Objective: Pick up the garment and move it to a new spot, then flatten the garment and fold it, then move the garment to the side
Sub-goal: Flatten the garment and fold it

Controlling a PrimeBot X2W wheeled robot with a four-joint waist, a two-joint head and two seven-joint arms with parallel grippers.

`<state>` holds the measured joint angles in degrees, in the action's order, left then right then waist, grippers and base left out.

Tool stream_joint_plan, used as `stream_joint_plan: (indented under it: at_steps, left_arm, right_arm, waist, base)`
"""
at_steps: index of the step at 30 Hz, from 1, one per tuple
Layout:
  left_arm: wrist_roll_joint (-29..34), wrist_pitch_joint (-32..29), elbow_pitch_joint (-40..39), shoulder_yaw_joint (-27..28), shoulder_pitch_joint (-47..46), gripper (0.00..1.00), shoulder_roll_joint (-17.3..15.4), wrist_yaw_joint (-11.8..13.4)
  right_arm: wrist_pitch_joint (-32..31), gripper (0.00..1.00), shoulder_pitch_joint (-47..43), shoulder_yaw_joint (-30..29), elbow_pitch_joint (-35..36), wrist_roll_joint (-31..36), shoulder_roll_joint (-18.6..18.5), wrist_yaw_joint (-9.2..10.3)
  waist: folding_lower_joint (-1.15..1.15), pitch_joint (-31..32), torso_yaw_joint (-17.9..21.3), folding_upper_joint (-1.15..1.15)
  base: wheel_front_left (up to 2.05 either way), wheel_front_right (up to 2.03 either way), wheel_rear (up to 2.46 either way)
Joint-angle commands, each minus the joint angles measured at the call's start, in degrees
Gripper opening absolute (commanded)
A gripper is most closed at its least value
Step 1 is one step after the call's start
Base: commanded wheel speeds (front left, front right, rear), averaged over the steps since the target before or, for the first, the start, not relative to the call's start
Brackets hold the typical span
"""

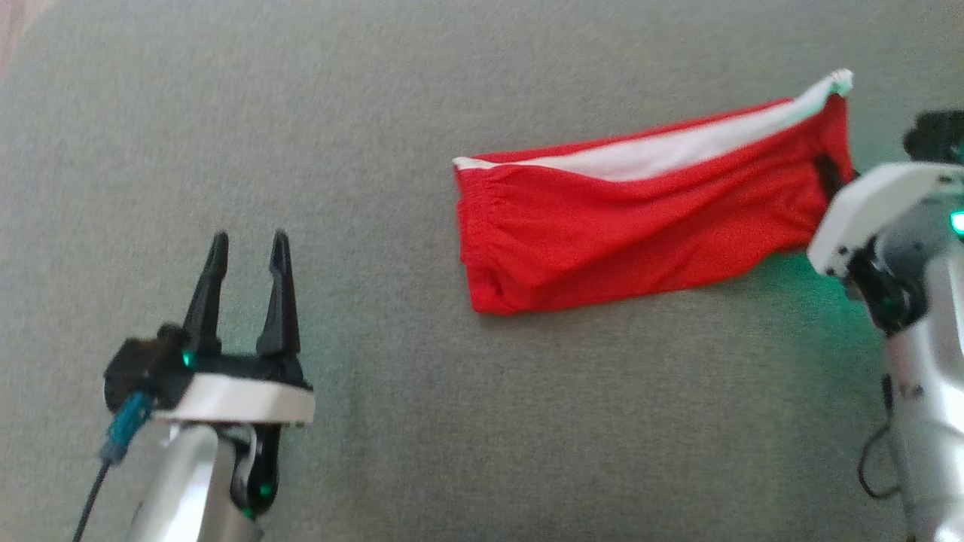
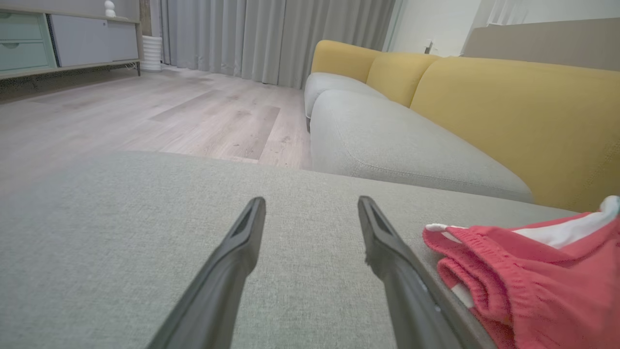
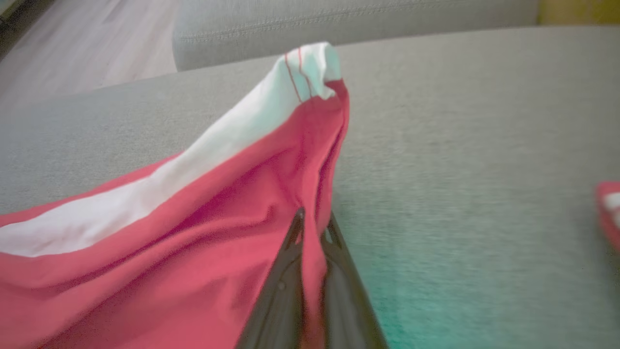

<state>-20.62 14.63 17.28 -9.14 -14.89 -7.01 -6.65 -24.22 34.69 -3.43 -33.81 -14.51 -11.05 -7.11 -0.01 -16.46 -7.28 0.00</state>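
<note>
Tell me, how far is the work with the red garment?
Done: the red garment lies as a long, doubled strip on the grey cushion, wrinkled. In hand: the right gripper is shut on its end; the left gripper is open, apart. Left: lifting and moving it; whether folding is finished, I cannot tell.

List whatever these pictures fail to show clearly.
- Head view: right gripper fingers mostly hidden by its own wrist and the garment.
- Left wrist view: garment cut off by right and bottom edges.
- Right wrist view: blurred; red item cut by right edge, unidentifiable.
</note>
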Motion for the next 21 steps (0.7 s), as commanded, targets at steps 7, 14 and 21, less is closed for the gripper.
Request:
stream_joint_plan:
  at_steps: [7, 14, 21]
  left_arm:
    - [0.91, 0.37, -2.1, 2.01, 3.78, 1.0, -1.45, -0.48]
    - [0.71, 0.37, -2.02, 0.73, 4.25, 1.0, -1.0, -0.57]
    - [0.28, 0.37, -1.86, 0.48, 3.98, 1.0, -1.08, -0.63]
  right_arm:
    - [-6.52, 0.0, -10.67, -7.41, 19.61, 10.77, 0.03, -0.37]
    - [-12.48, 0.0, -14.33, -7.25, 29.41, 12.46, 2.03, -0.37]
    - [-16.52, 0.0, -12.6, 4.37, 33.76, 9.21, 5.75, -0.37]
  waist:
    - [0.01, 6.49, 3.65, 0.0]
    - [0.01, 7.18, 2.8, 0.0]
    - [0.01, 6.87, 1.78, 0.0]
  base:
    - [0.0, 0.0, 0.0]
    - [0.0, 0.0, 0.0]
    - [0.0, 0.0, 0.0]
